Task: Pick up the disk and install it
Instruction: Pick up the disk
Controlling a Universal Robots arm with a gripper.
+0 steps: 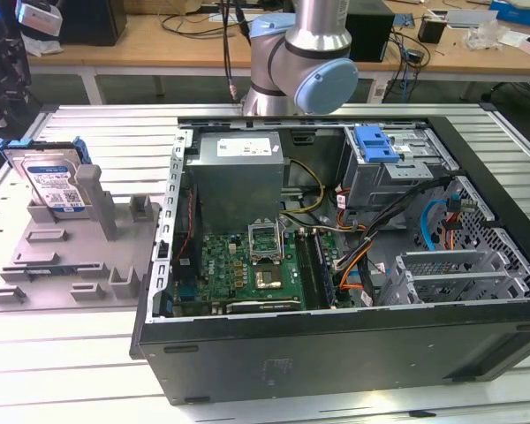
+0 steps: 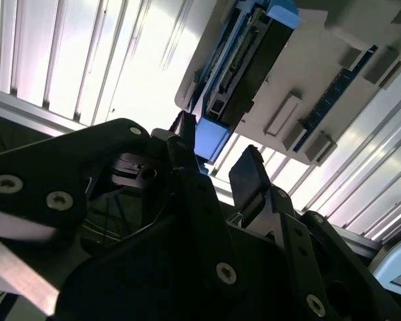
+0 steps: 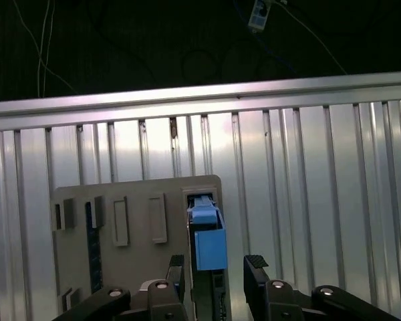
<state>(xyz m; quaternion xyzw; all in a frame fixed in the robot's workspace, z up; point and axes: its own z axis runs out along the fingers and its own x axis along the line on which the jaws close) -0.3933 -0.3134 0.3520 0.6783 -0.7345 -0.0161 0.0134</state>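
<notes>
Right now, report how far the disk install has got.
Nothing is finished yet: the disk stands upright in the grey fixture, outside the computer case. In hand: the open gripper hovers over the disk's blue carrier, not closed on it. Left: grasping, lifting and seating it in the case.

Free room above disk (image 1: 53,184) (post (image 1: 94,196) beside)
</notes>
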